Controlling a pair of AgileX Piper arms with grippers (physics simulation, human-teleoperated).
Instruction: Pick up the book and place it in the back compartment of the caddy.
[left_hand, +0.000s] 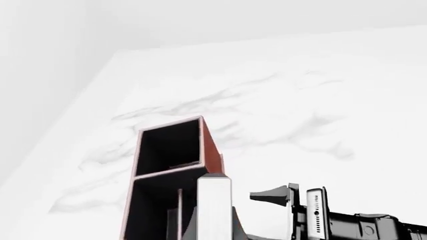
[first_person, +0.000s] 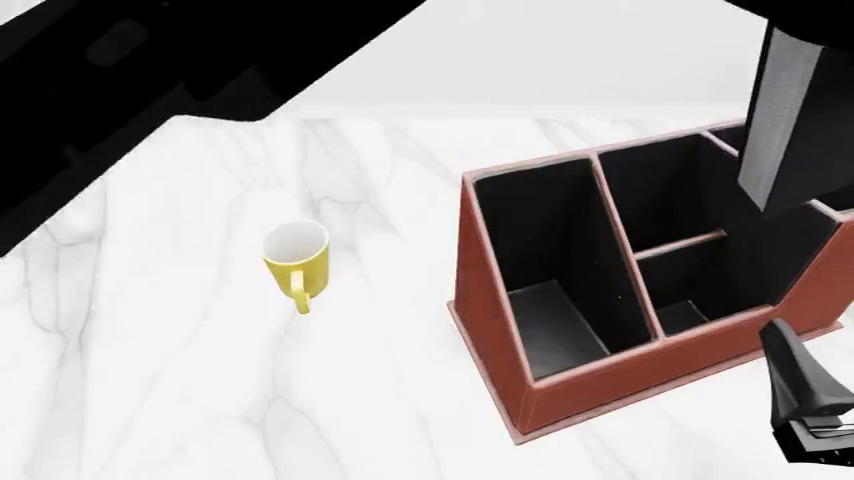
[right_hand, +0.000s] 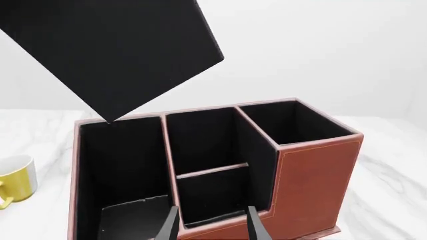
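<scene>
Book (left_hand: 213, 200) is clamped in the left claw (left_hand: 213, 227). White page edge faces the wrist cam, and a dark finger (left_hand: 189, 227) shows on either side of it. It's held in the air above the caddy (first_person: 497, 330), touching nothing else. In the front view it's a dark slab (first_person: 785, 120) over the caddy's far right part; can't tell which cell it's over.

Right claw (right_hand: 212, 212) is wide open with nothing between the fingers (right_hand: 169, 226). It sits low, just outside the caddy's low wall (right_hand: 227, 222), looking into the box. Straight ahead of it are the two small cells split by the crossbar (right_hand: 212, 171), both holding nothing. The book (right_hand: 113, 50) hangs above and ahead of this claw, tilted, one corner pointing down.

Yellow mug (first_person: 296, 252) stands upright on the marble table (first_person: 160, 350), well off to the right claw's left, apart from the caddy.
</scene>
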